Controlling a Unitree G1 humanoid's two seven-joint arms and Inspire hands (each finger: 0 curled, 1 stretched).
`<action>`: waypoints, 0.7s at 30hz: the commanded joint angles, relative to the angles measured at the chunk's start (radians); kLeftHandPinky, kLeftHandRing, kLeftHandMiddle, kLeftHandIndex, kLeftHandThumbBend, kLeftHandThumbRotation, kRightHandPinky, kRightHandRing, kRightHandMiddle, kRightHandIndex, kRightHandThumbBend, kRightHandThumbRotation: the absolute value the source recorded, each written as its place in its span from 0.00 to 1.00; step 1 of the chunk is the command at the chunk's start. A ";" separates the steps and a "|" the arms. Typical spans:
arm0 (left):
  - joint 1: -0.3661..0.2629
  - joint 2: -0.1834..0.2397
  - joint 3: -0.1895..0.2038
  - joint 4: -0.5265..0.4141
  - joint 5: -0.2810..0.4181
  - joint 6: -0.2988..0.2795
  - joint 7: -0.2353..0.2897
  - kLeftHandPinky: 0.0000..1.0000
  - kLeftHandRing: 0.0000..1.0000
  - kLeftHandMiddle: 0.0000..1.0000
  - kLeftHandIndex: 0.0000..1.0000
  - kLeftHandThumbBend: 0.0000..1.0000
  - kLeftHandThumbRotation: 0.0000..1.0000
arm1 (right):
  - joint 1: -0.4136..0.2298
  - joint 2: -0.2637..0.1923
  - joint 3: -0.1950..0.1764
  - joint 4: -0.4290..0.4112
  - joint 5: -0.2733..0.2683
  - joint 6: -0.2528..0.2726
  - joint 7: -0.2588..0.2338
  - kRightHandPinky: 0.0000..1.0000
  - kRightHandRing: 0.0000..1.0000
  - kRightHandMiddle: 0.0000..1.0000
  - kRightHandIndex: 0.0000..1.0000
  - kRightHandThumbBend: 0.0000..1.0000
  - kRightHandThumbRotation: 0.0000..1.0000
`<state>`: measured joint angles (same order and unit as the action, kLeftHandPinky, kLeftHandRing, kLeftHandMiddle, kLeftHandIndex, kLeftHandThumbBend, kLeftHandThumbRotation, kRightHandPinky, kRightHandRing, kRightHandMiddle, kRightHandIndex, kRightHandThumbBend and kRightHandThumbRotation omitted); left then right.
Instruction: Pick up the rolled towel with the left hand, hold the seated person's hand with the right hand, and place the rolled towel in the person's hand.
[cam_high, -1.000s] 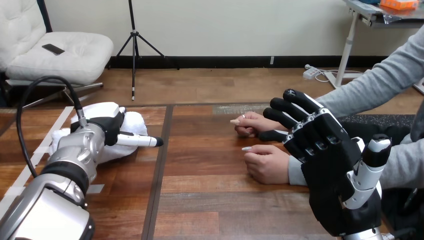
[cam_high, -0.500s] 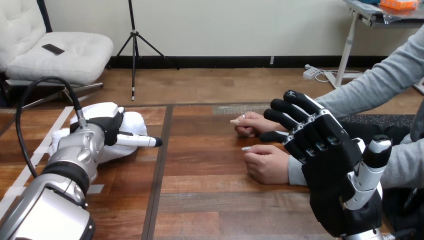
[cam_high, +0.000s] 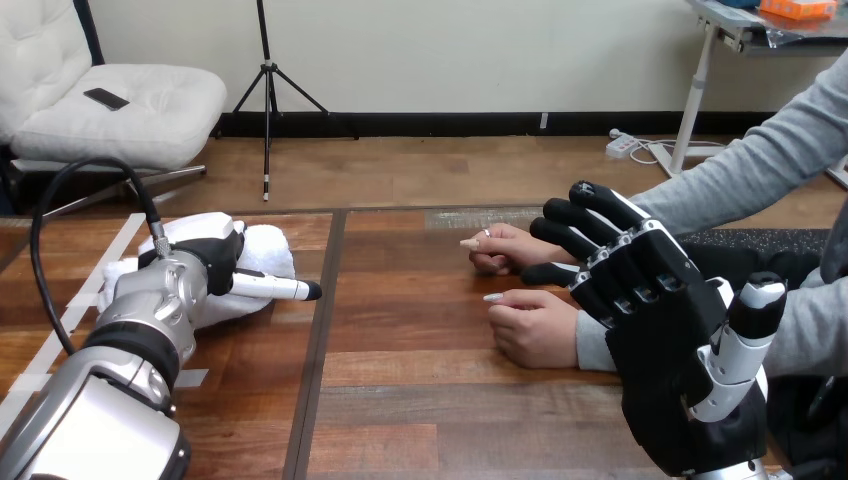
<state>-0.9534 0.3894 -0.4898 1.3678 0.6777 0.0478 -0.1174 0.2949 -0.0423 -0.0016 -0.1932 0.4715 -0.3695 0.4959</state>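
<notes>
The white rolled towel (cam_high: 266, 250) lies on the wooden table (cam_high: 420, 400) at the left. My left hand (cam_high: 203, 264) rests on top of it, covering most of it, with its thumb straight and pointing right along the towel's near side. At the right, my right hand (cam_high: 660, 320) is raised and open, its straight fingers spread and pointing up-left. It stands just right of the person's two hands and apart from them. The person's nearer hand (cam_high: 535, 326) lies loosely curled, knuckles up, on the table. The person's farther hand (cam_high: 503, 246) rests just behind it.
Grey-sleeved forearms reach in from the right edge behind my right hand. A dark seam (cam_high: 318, 330) runs down the table between the towel and the person's hands. White tape strips (cam_high: 60, 335) mark the table's left part.
My left hand has sunk a little lower onto the towel and its thumb has drawn slightly left. My right hand and the person's hands have barely moved.
</notes>
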 joint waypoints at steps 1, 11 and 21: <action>-0.042 -0.001 0.000 -0.007 -0.003 0.018 -0.030 1.00 1.00 1.00 1.00 0.87 0.82 | -0.028 0.005 -0.003 -0.059 0.008 -0.029 0.005 0.64 0.80 0.79 0.78 0.89 1.00; -0.044 -0.005 0.006 -0.007 -0.011 0.030 -0.059 1.00 1.00 1.00 1.00 0.85 0.80 | -0.031 0.000 -0.008 -0.057 0.021 -0.032 0.018 0.65 0.81 0.80 0.79 0.89 1.00; -0.043 -0.008 0.009 -0.008 -0.018 0.039 -0.069 1.00 1.00 1.00 1.00 0.87 0.79 | -0.031 0.000 -0.012 -0.059 0.027 -0.029 0.022 0.65 0.81 0.80 0.79 0.89 1.00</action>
<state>-0.9718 0.3878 -0.4888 1.3636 0.6697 0.0751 -0.1663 0.2953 -0.0441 -0.0058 -0.1935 0.4760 -0.3773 0.5112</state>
